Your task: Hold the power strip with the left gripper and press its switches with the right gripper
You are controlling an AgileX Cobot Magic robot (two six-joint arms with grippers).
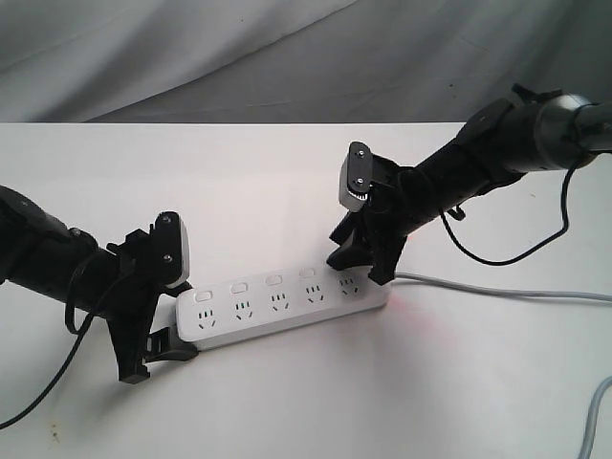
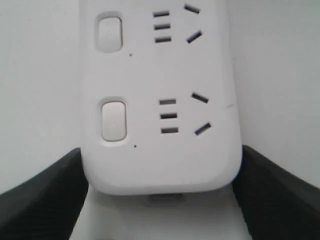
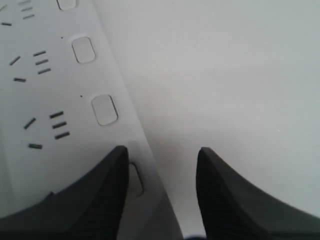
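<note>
The strip lay flat on the table; the left gripper clasped its free end, a finger against each long side; the right gripper stood spread, empty, one finger over the switch nearest the cord.

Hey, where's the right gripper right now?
In the exterior view the right gripper is right of centre, at the cord end of the power strip, one finger over the end switch and the other off the strip, above the table.
</note>
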